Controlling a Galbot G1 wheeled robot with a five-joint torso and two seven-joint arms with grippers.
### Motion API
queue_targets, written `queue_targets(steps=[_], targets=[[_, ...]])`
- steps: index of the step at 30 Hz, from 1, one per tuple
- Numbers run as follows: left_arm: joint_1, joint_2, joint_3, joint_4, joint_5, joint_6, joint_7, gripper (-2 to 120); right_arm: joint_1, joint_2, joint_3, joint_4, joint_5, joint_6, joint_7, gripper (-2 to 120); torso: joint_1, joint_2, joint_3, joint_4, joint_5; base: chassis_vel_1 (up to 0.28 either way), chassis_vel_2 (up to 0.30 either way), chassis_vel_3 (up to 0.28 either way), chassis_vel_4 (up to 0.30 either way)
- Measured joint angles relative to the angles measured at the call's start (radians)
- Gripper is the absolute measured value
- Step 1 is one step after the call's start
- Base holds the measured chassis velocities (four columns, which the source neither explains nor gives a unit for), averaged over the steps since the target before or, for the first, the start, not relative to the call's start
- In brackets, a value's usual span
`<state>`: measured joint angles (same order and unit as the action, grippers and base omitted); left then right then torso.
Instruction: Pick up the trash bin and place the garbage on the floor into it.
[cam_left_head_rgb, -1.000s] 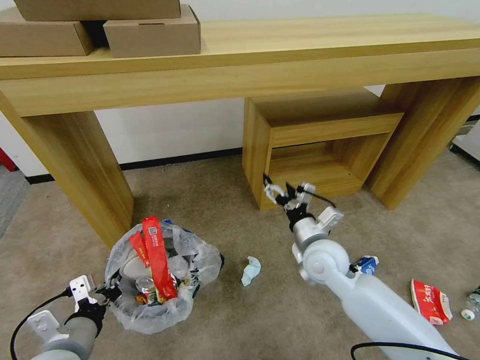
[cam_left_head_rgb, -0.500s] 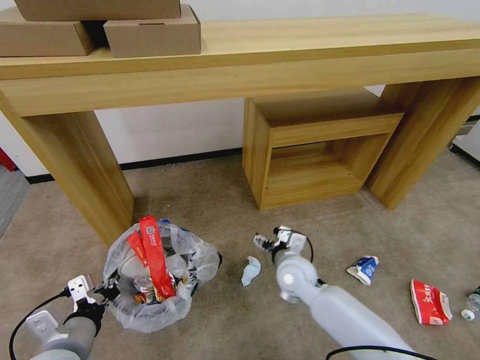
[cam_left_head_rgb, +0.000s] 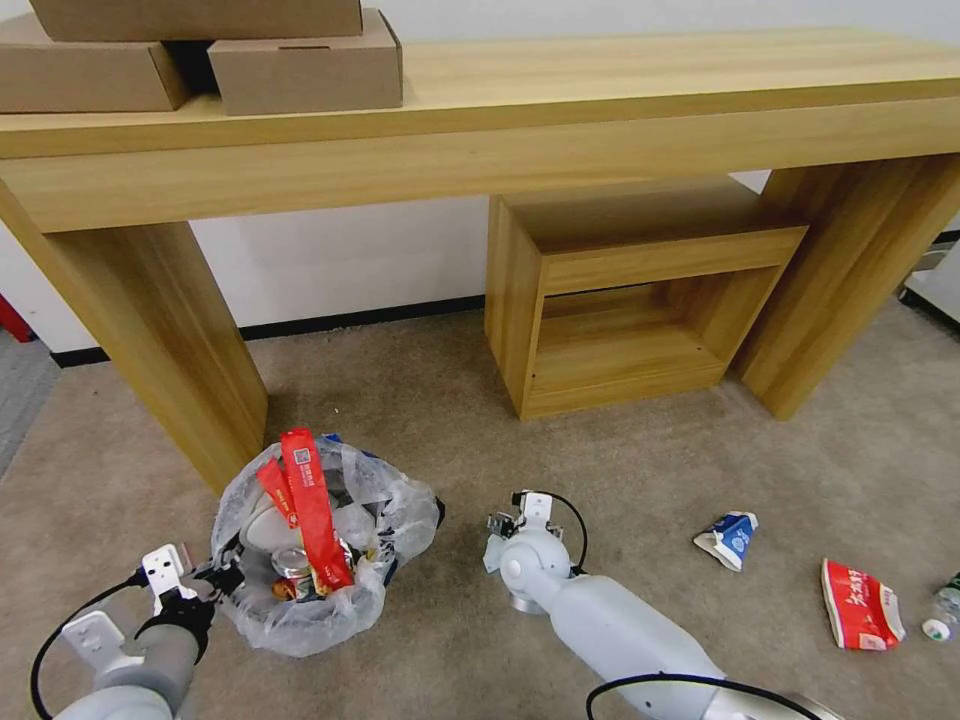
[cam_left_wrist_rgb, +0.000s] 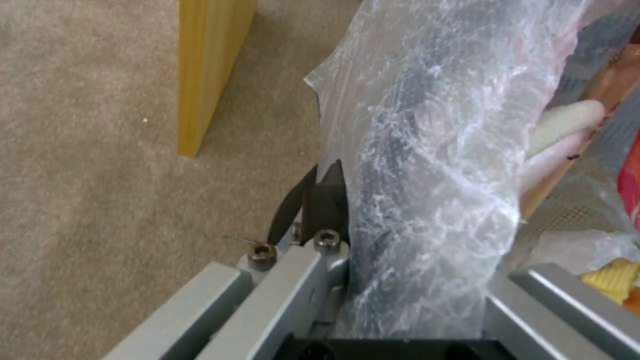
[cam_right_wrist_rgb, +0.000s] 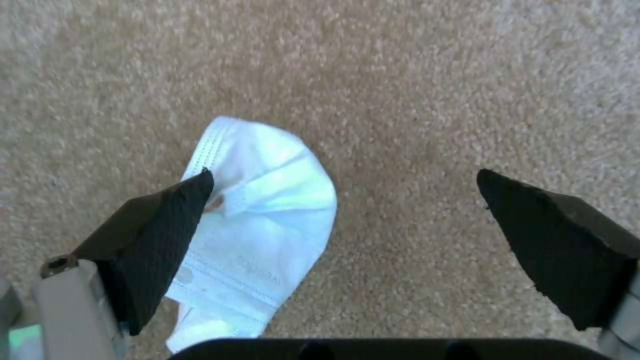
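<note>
Both black fingers (cam_right_wrist_rgb: 167, 220) spread wide over white face mask, carpet (cam_right_wrist_rgb: 433, 75) around.

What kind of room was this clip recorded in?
Probably an office or a staged test room. A long wooden desk stands against a white wall on beige carpet, a small wooden cabinet sits beneath it, and plain cardboard boxes are stacked on top.

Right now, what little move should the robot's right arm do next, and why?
Probably lower the right gripper a bit and shut it on the white face mask: its open fingers hover over the mask, off-centre, while the left gripper holds the trash bin.
</note>
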<state>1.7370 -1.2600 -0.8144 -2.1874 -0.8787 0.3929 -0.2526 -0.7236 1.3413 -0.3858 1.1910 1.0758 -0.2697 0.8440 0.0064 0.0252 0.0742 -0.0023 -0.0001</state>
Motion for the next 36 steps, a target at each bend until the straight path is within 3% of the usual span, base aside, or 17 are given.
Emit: queue_targets(steps=[4,8,12,19,23,26,27,29,31,33,36], targets=[[-0.003,-0.001,0.003,0.003,-0.001,0.001,0.0,0,0.005,0.018,-0.02,-0.038,-0.026,0.014,-0.017,100,0.0,0.0,0.0,0.0002,0.0,0.0,0.0,0.0,0.0],[-0.008,-0.004,0.005,0.007,0.0,0.002,-0.001,0,-0.005,0.013,-0.032,0.003,-0.042,0.015,-0.035,93,0.0,0.0,0.0,0.0002,0.0001,0.0,0.0,0.0,0.0],[-0.01,-0.006,0.006,0.007,0.001,0.002,-0.001,0,-0.021,-0.006,-0.061,0.052,-0.054,0.01,-0.037,100,0.0,0.0,0.0,0.0002,0.0001,0.0,0.0,0.0,0.0],[-0.009,-0.008,0.007,0.002,0.001,0.002,-0.001,0,-0.037,-0.008,-0.076,0.035,-0.083,0.015,-0.042,96,0.0,0.0,0.0,0.0001,0.0001,0.0,0.0,0.0,0.0],[-0.005,-0.01,0.007,0.002,0.004,0.001,0.0,0,-0.039,-0.006,-0.082,0.027,-0.093,0.02,-0.045,82,0.0,0.0,0.0,0.0002,0.0002,0.0,0.0,0.0,0.0],[-0.004,-0.01,0.007,0.002,0.004,0.001,0.0,0,-0.038,-0.006,-0.084,0.024,-0.095,0.021,-0.045,78,0.0,0.0,0.0,0.0002,0.0001,0.0,0.0,0.0,0.0],[-0.004,-0.012,0.009,-0.001,0.005,0.001,0.0,0,-0.036,-0.005,-0.094,0.016,-0.104,0.03,-0.051,64,0.0,0.0,0.0,0.0002,0.0001,0.0,0.0,0.0,0.0],[-0.004,-0.012,0.009,-0.002,0.005,0.001,0.0,0,-0.036,-0.005,-0.096,0.015,-0.106,0.032,-0.052,62,0.0,0.0,0.0,0.0002,0.0002,0.0,0.0,0.0,0.0],[-0.003,-0.012,0.01,-0.003,0.005,0.0,0.001,0,-0.035,-0.005,-0.1,0.014,-0.108,0.035,-0.055,51,0.0,0.0,0.0,0.0002,0.0002,0.0,0.0,0.0,0.0],[-0.003,-0.012,0.01,-0.003,0.005,0.0,0.001,0,-0.034,-0.005,-0.101,0.014,-0.108,0.035,-0.056,51,0.0,0.0,0.0,0.0002,0.0002,0.0,0.0,0.0,0.0],[-0.003,-0.016,0.013,-0.001,0.01,-0.004,0.006,0,-0.03,-0.008,-0.127,0.008,-0.122,0.065,-0.082,31,0.0,0.0,0.0,0.0002,0.0001,0.0,0.0,0.0,0.0]])
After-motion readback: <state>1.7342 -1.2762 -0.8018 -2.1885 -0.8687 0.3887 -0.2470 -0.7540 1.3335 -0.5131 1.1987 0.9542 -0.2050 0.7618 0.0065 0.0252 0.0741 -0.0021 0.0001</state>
